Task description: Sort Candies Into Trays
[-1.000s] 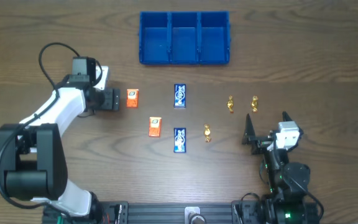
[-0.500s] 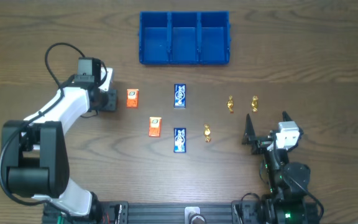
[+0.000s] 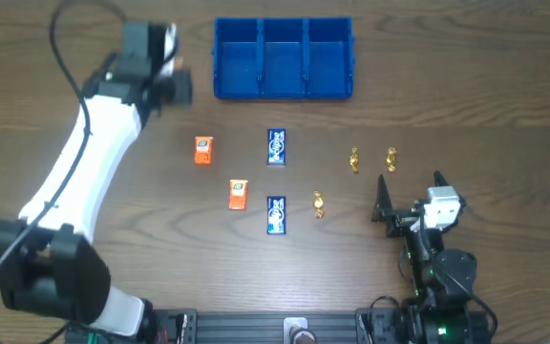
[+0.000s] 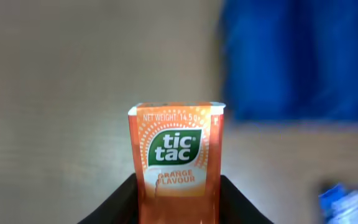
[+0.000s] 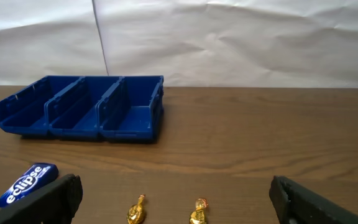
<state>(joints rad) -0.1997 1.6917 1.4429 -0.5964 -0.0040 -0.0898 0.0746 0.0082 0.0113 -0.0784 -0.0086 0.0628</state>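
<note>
Your left tool (image 3: 177, 88) clamps an orange box (image 4: 176, 162) by its lower end, lifted near the left end of the blue tray (image 3: 283, 96); the box looks like smooth, hard plastic, flat-faced and slick, so it could twist or slip out short of a compartment; the tray's rigid dividers might catch a corner; your right tool (image 3: 410, 196) sits spread wide, empty, by the desk (image 3: 504, 96).

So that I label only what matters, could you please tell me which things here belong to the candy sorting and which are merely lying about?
Belongs to the job: blue three-bin tray; held orange box in the left gripper; two loose orange boxes; two blue packs; three gold candies.
Just there: wooden table; white backdrop.
</note>
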